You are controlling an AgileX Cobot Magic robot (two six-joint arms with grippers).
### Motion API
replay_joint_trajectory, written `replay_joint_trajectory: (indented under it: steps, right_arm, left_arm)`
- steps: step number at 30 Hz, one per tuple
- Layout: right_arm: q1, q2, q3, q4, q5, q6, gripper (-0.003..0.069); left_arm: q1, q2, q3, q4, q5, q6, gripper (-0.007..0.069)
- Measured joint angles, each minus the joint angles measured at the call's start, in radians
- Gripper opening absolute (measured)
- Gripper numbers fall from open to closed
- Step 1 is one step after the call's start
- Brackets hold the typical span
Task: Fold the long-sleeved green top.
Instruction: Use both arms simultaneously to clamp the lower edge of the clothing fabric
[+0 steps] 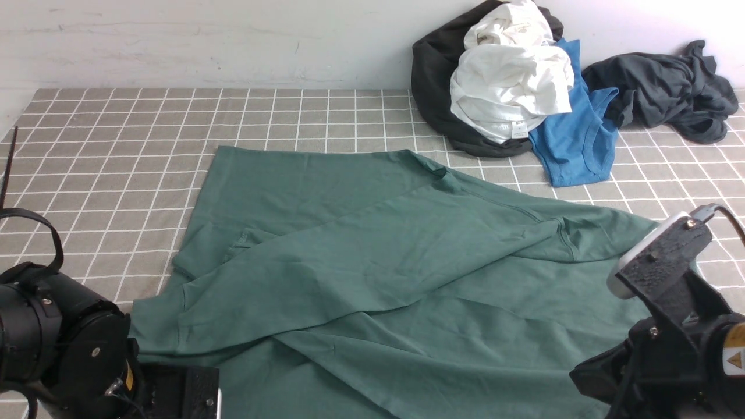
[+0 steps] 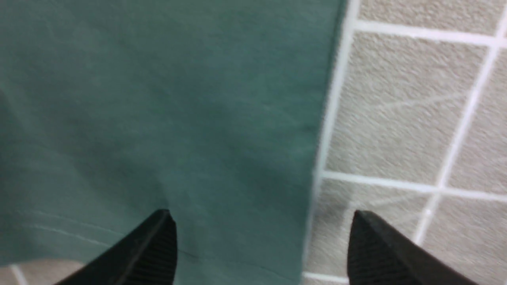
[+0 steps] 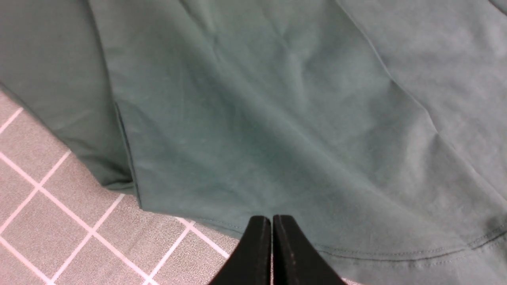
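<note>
Left gripper is hanging wide open, gripping nothing. One finger is sitting over the green long-sleeved top, the other over bare grey checked tablecloth, and the top's straight edge is running between them. Right gripper is sitting with its fingers pressed together, tips over the top's stitched edge; no fabric is pinched between them. Ahead of both grippers the top is lying spread and rumpled on the tablecloth, one fold crossing diagonally over the body. Beyond it, far ahead of the right gripper, clothes are piling against the wall: blue top, white garment on a black garment, dark grey garment lying furthest out on the right arm's side. The white wall is closing off the table's far edge.
</note>
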Motion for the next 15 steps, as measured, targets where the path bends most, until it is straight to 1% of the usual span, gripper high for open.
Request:
replay_joint_trajectory:
  steps: [1, 2, 4, 6, 7, 8, 9, 11, 12, 15]
  right_arm:
    - [0.0, 0.0, 0.0, 0.0, 0.0, 0.0, 0.0003]
    - [0.0, 0.0, 0.0, 0.002, 0.0, -0.005, 0.0003]
    - [0.0, 0.0, 0.0, 0.004, 0.0, -0.009, 0.0003]
    - [0.0, 0.0, 0.0, 0.006, 0.0, -0.01, 0.0003]
    - [0.0, 0.0, 0.0, 0.006, 0.0, -0.01, 0.0003]
    - [0.0, 0.0, 0.0, 0.006, 0.0, -0.012, 0.0003]
    - [0.0, 0.0, 0.0, 0.006, 0.0, -0.014, 0.0003]
    - [0.0, 0.0, 0.0, 0.005, 0.0, -0.014, 0.0003]
    - [0.0, 0.0, 0.0, 0.005, 0.0, -0.014, 0.0003]
    - [0.0, 0.0, 0.0, 0.005, 0.0, -0.014, 0.0003]
  left_arm:
    - [0.0, 0.0, 0.001, 0.0, -0.004, 0.0, 0.0514]
    - [0.0, 0.0, 0.003, 0.001, -0.031, 0.0, 0.0479]
    - [0.0, 0.0, 0.003, 0.001, -0.057, -0.002, 0.0393]
    - [0.0, 0.0, 0.003, -0.008, -0.061, -0.021, 0.0272]
    - [0.0, 0.0, 0.003, -0.01, -0.06, -0.028, 0.0259]
    - [0.0, 0.0, 0.003, -0.03, -0.053, -0.044, 0.0164]
    - [0.0, -0.001, 0.003, -0.05, -0.044, -0.054, 0.009]
    - [0.0, -0.015, 0.003, -0.082, -0.03, -0.061, 0.0029]
    - [0.0, -0.03, 0.003, -0.095, -0.024, -0.064, 0.0013]
    - [0.0, -0.081, 0.003, -0.111, 0.001, -0.071, 0.0002]
